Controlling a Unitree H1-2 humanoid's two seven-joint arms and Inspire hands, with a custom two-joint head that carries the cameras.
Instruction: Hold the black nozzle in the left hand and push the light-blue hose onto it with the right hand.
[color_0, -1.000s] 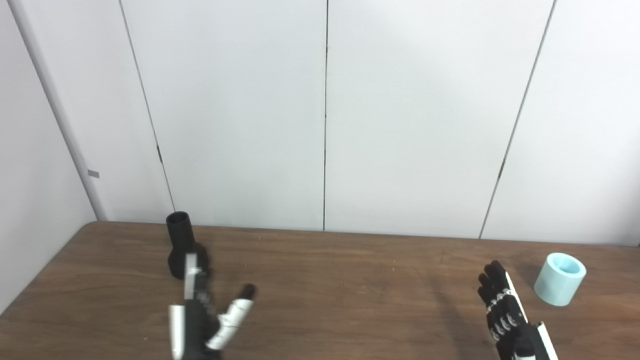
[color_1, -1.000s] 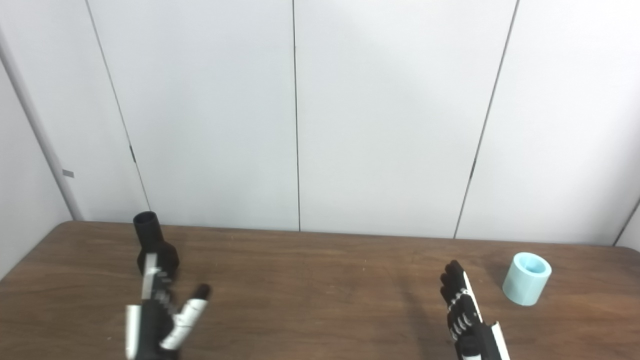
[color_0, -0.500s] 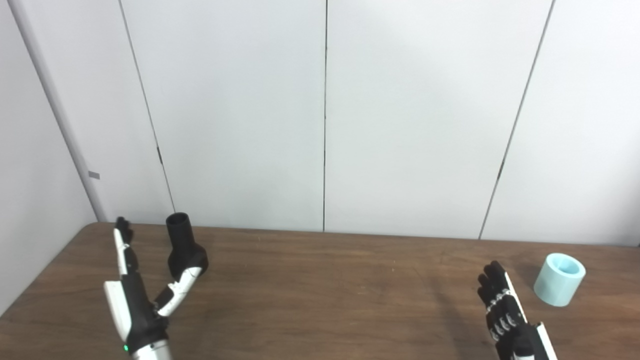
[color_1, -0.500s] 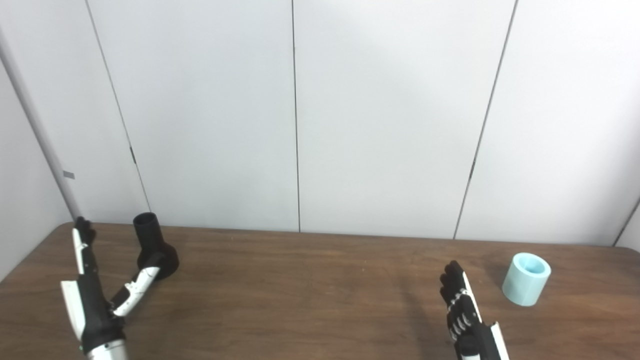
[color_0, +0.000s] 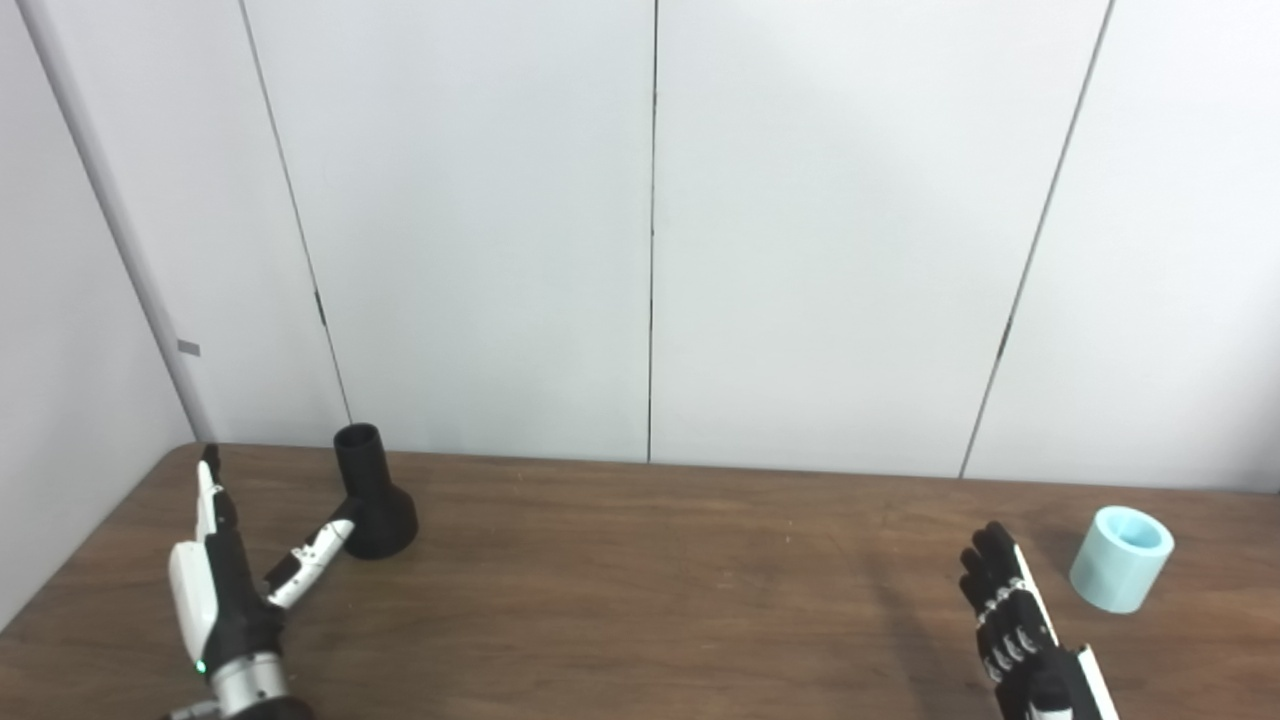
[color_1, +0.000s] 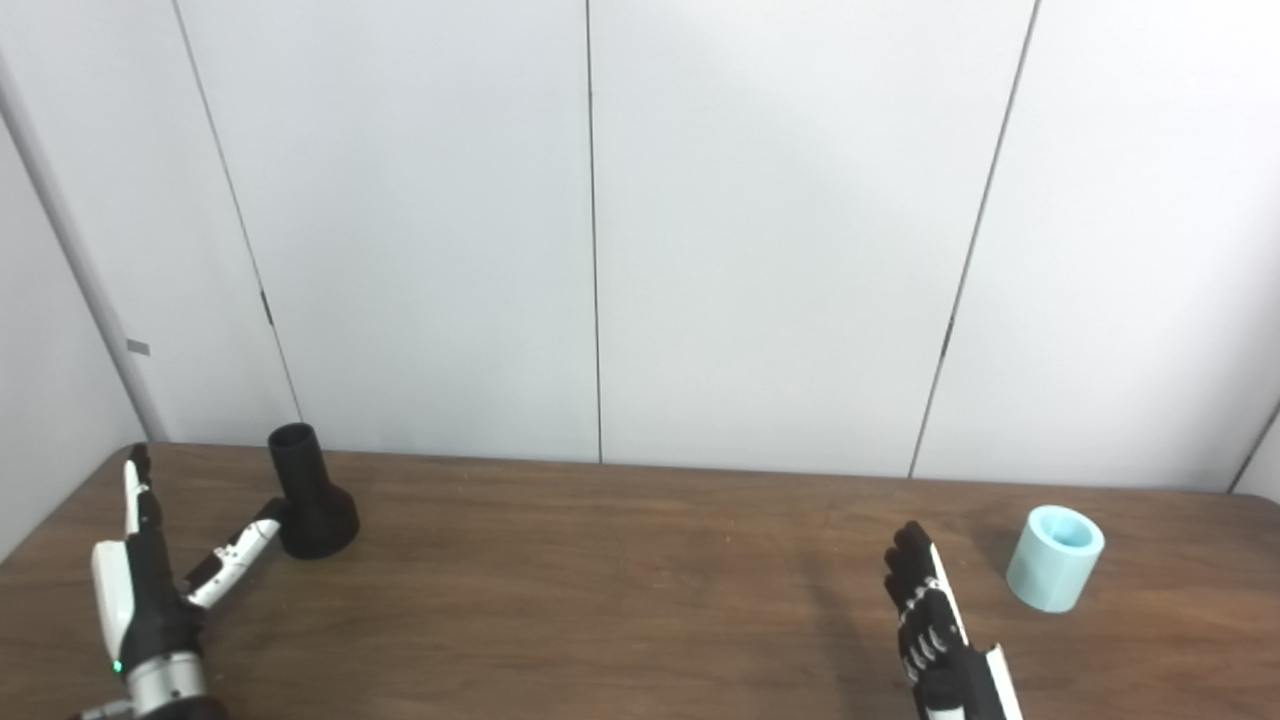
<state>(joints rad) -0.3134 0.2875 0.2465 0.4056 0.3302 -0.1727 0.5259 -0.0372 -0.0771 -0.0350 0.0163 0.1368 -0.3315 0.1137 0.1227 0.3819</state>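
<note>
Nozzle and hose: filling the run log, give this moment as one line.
left hand: open, thumb at nozzle base | right hand: open, apart from hose | both parts upright on table

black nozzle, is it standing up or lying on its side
Standing upright: the black nozzle rests on its wide flared base on the table, narrow open neck pointing up. The open left hand is beside it.

You are looking at a bare lab or test room: a brown wooden tabletop (color_0: 650, 580) against plain white wall panels (color_0: 650, 230).
</note>
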